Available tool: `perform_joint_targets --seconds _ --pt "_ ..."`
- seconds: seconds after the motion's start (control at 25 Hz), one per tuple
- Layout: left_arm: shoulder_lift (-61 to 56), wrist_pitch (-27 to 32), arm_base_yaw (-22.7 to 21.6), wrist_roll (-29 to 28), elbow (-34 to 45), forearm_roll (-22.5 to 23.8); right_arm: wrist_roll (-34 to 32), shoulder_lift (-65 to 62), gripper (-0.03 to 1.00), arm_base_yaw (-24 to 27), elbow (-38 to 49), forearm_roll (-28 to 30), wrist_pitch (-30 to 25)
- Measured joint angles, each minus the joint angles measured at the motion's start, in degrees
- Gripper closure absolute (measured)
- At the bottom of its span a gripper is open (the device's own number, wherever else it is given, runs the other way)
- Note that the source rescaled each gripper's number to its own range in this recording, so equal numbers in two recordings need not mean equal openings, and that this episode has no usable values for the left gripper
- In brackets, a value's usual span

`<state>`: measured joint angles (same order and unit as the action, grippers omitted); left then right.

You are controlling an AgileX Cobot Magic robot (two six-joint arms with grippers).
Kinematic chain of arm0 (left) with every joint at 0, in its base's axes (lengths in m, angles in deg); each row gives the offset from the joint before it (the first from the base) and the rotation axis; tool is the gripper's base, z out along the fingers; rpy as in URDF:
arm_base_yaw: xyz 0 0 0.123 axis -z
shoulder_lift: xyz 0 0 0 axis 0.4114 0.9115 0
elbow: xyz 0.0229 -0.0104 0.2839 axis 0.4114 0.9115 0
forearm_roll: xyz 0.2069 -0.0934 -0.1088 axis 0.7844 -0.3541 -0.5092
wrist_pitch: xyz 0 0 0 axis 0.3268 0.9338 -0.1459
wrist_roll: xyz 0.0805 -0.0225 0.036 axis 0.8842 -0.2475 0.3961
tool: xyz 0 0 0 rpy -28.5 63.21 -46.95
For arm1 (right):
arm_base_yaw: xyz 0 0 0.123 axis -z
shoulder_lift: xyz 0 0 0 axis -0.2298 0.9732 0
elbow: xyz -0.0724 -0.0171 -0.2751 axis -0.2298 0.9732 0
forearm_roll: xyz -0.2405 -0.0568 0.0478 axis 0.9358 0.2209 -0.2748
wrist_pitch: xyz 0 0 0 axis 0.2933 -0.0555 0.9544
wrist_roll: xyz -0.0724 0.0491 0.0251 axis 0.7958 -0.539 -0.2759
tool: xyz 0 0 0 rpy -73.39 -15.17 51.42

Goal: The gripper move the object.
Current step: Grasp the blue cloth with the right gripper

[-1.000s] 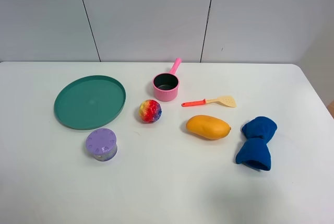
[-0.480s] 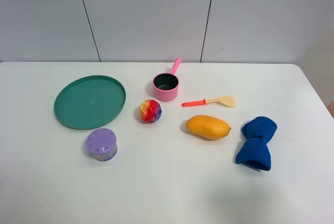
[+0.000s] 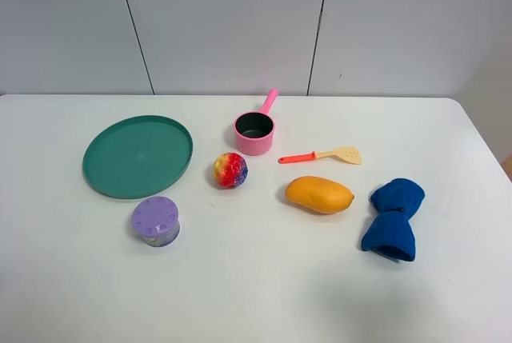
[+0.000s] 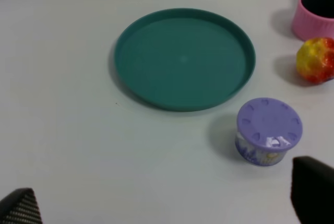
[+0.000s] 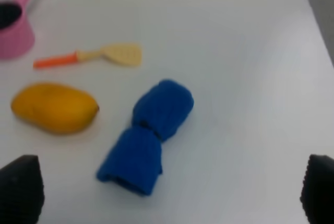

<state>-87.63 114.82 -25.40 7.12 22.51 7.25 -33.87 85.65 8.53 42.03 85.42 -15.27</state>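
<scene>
The deep-blue cloth bundle, pinched in the middle like a bow, lies on the white table at the right, to the right of the orange mango. In the right wrist view the bundle lies between and ahead of my right gripper, whose black fingertips show far apart at the view's corners: open and empty, apart from the cloth. My left gripper is open and empty, its fingertips high above the table. Neither gripper shows in the exterior high view.
A green plate lies at the left, with a purple-lidded jar in front of it. A rainbow ball, a pink saucepan and an orange-handled spatula sit mid-table. The table's right edge is near the bundle.
</scene>
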Motion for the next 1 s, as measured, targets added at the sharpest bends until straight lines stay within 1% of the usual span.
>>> perform_joint_targets --seconds 0.16,0.4,0.56,0.72,0.88,0.96,1.0 --pt "0.0 0.0 0.0 0.0 0.0 0.0 -2.3 11.4 -0.03 0.0 -8.4 1.3 0.1" --pt "0.0 0.0 0.0 0.0 0.0 0.0 -6.1 34.7 -0.03 0.0 -15.6 1.5 0.2" --pt "0.0 0.0 0.0 0.0 0.0 0.0 -9.9 47.7 -0.03 0.0 -16.6 1.0 2.5" --pt "0.0 0.0 0.0 0.0 0.0 0.0 -11.4 58.5 -0.03 0.0 -16.6 -0.9 5.6" --pt "0.0 0.0 0.0 0.0 0.0 0.0 -13.4 66.3 -0.03 0.0 -16.6 -2.4 9.7" --pt "0.0 0.0 0.0 0.0 0.0 0.0 -15.0 70.0 -0.03 0.0 -16.6 -2.4 10.5" --pt "0.0 0.0 0.0 0.0 0.0 0.0 -15.5 71.6 -0.03 0.0 -16.6 -3.4 10.9"
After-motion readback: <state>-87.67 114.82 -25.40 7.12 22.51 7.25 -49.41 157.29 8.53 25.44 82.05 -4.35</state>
